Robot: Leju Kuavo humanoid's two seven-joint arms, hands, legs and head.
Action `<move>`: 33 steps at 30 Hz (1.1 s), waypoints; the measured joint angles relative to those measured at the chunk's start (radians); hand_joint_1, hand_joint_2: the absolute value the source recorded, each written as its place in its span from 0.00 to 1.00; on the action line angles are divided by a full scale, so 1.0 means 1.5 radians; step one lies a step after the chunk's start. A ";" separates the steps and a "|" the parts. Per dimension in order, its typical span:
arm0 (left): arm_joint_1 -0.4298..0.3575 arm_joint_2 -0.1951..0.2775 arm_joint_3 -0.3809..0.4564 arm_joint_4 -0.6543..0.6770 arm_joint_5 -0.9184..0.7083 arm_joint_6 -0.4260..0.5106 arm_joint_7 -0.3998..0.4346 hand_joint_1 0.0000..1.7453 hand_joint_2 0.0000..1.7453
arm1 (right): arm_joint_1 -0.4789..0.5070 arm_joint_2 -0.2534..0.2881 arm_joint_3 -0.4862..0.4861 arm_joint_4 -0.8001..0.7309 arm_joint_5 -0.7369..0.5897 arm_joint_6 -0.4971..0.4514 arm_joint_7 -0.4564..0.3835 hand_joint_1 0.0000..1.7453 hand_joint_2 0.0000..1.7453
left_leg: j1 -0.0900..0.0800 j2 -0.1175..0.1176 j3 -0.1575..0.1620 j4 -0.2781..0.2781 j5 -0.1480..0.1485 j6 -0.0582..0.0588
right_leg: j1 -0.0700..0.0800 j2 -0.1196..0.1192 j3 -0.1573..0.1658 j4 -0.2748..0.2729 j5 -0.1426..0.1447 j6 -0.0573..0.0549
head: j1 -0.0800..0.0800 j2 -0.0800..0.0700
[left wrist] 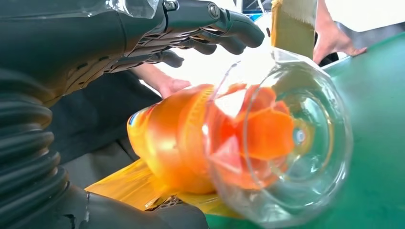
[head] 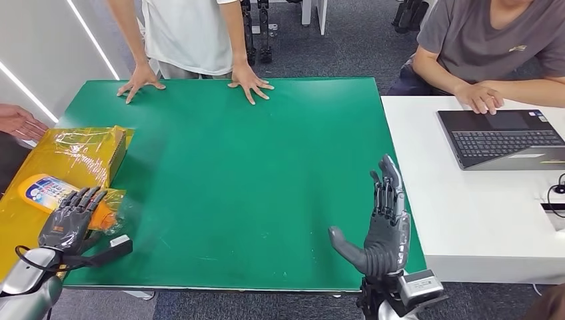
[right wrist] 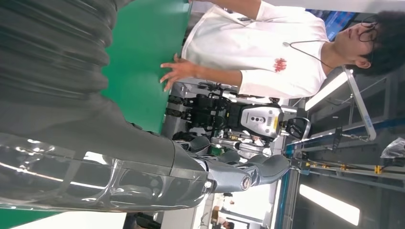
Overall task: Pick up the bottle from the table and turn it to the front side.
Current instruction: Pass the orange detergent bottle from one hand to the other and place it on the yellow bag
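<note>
An orange bottle (head: 41, 192) with a white-and-blue label lies on its side on a yellow-wrapped box (head: 73, 157) at the left edge of the green table (head: 253, 167). Its clear cap (left wrist: 286, 143) points toward the table. My left hand (head: 66, 223) hovers over the bottle's cap end. Its fingers (left wrist: 210, 28) arch above the bottle with a gap, and the thumb (left wrist: 133, 212) lies below it. My right hand (head: 385, 223) stands upright at the table's front right, fingers straight and apart, holding nothing. The right hand's fingers (right wrist: 239, 174) point up near the table's right edge.
A person in a white shirt (head: 190, 33) leans both hands on the table's far edge. Another person's hand (head: 18, 122) is at the far left. On the white table (head: 466, 207) to the right, a seated person uses a laptop (head: 503, 137).
</note>
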 joint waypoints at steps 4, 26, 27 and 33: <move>0.060 0.005 0.005 -0.085 0.006 0.030 -0.010 0.00 1.00 | 0.008 0.001 0.001 -0.010 0.017 -0.001 0.000 0.00 1.00 | 0.000 0.001 0.000 0.000 0.000 0.000 | 0.000 0.001 -0.001 0.000 0.000 0.000 | 0.000 0.000; 0.017 -0.175 0.045 -0.450 0.162 0.037 -0.152 0.00 1.00 | -0.014 0.096 0.015 -0.009 0.079 0.005 0.000 0.00 1.00 | 0.000 -0.002 -0.001 0.001 0.001 0.000 | 0.000 -0.002 0.000 -0.001 0.001 0.000 | 0.000 0.000; 0.016 -0.183 0.045 -0.462 0.199 0.037 -0.153 0.00 1.00 | -0.014 0.097 0.015 -0.008 0.081 0.005 0.000 0.00 1.00 | 0.000 -0.002 -0.001 0.001 0.000 0.001 | 0.000 -0.002 0.000 -0.001 0.001 0.000 | 0.000 0.000; 0.021 -0.224 0.017 -0.532 0.446 0.037 -0.153 0.00 1.00 | -0.004 0.106 0.013 -0.009 0.095 0.006 0.000 0.00 1.00 | 0.000 -0.002 -0.002 0.001 0.000 0.001 | 0.000 -0.002 -0.001 -0.001 0.000 0.001 | 0.000 0.000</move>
